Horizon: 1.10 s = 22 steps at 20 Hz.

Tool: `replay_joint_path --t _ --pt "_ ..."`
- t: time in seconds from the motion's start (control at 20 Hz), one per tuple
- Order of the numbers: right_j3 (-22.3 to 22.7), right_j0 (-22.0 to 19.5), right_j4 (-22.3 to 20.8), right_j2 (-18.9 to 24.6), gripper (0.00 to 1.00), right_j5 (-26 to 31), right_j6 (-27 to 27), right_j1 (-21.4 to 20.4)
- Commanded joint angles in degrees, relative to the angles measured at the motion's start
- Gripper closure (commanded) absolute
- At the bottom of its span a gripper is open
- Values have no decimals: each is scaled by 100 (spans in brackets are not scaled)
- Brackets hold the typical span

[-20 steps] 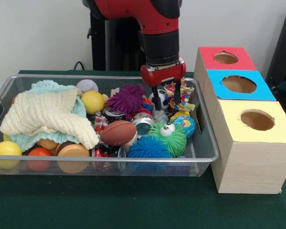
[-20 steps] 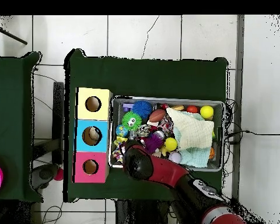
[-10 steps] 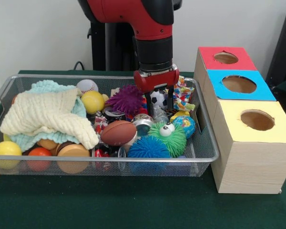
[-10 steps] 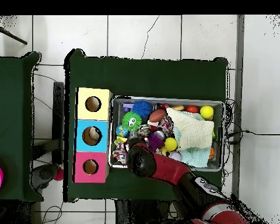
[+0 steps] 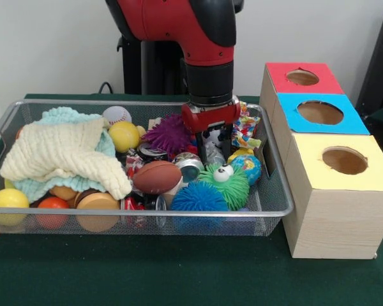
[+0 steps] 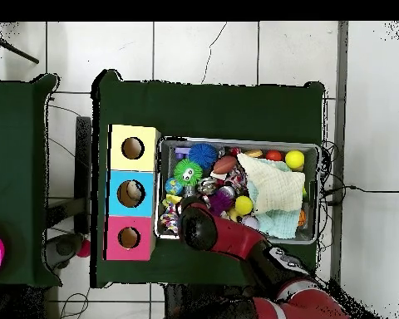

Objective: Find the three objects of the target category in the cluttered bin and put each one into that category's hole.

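The wire mesh bin is full of clutter: a purple spiky ball, a yellow ball, a baseball, a brown football, a green spiky ball with eyes, a blue spiky ball, a globe ball and silver cans. My gripper is open and reaches down into the bin's right half. Its fingers straddle a clear, silvery plastic object. The blue-panelled hole is to the right; in the overhead view something pale shows inside it.
A cream and mint cloth covers the bin's left half, with orange and yellow balls below it. The wooden box has a red hole and a yellow hole. In the overhead view the arm hides the gripper.
The gripper has shifted a little to the left in the front view and dropped lower among the objects. Nothing has been lifted.
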Motion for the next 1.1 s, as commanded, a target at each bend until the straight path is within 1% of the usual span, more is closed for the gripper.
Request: replay_joint_path --t 0.05,0.2,0.3,0.35,0.5,0.6,0.7,0.8,0.95,1.0,1.05,1.1 --pt "-812 67 1 -84 0 -117 1096 704" --pt "-804 100 70 -96 0 2 1143 757" --pt "-798 129 146 -135 0 207 1139 786" --pt "-809 125 98 -139 100 146 1120 787" --pt "-818 74 64 -104 100 256 1051 766" --pt "-801 -1 -86 16 100 384 888 603" --pt "-631 -155 3 232 100 734 915 320" --pt "-448 -216 71 317 100 1335 813 -119" --pt "-220 -378 65 593 100 2407 505 -786" --pt "-196 -394 59 629 100 2594 459 -915" --pt "-167 -413 73 677 100 2901 398 -1116" --pt "-136 -440 67 719 100 3008 389 -1213"
